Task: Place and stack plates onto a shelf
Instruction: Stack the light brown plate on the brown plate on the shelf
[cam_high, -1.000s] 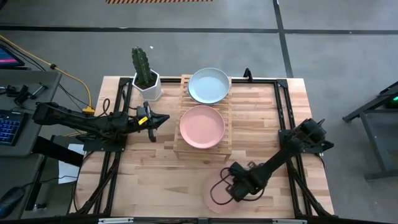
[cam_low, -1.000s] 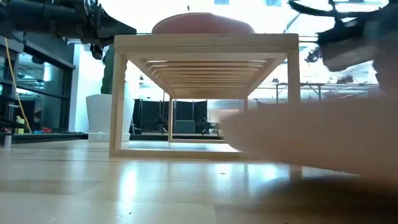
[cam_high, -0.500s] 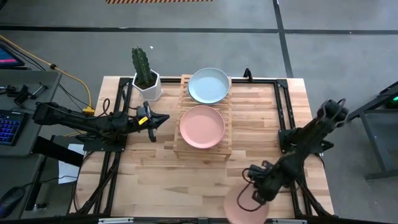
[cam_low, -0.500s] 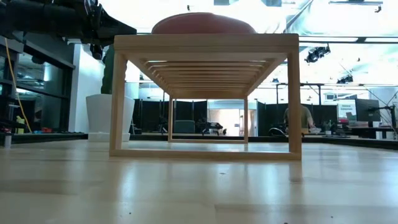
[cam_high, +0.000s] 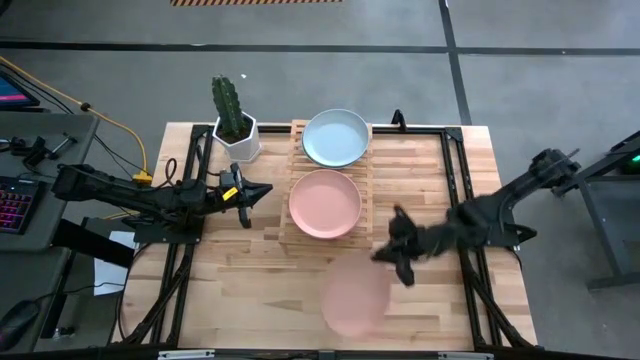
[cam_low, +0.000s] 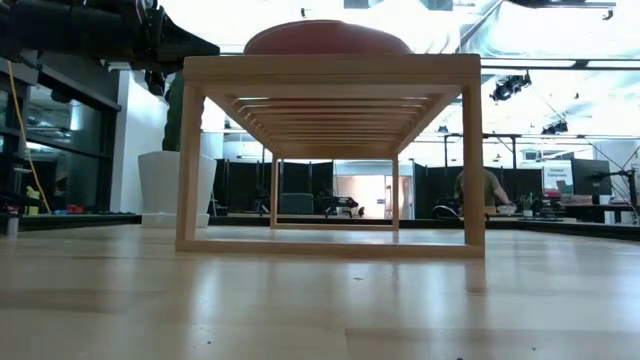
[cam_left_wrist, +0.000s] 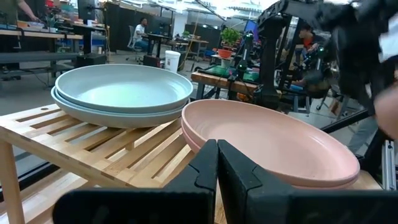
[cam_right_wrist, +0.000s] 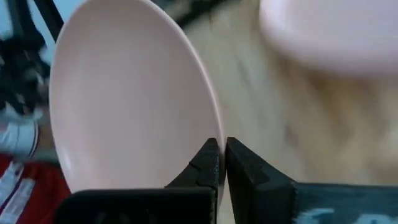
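Observation:
The wooden slat shelf stands mid-table. Two light blue plates are stacked on its far end and pink plates on its near end. In the low view a pink plate shows on top of the shelf. My right gripper is right of the shelf's near end, shut on another pink plate held above the table. My left gripper waits shut to the left of the shelf, level and pointing at it. My right gripper pinches the pink plate's rim between its two fingers, one on the plate's hollow face and one on its underside. The fingers come slanting down from the table's right side. The plate is lifted clear of the table, tilted, and sticks out beyond the fingertips toward the near left.
A cactus in a white pot stands at the table's far left, beside the shelf. Black frame rails run along both sides of the table. Bare wood lies in front of the shelf. People show in the room beyond.
My right gripper has risen from the table's near edge and gone toward the shelf, rolling its wrist. The pink plate, which lay on the table, has come up with it. The plate is now clear of the table and tilted, and has left the low view.

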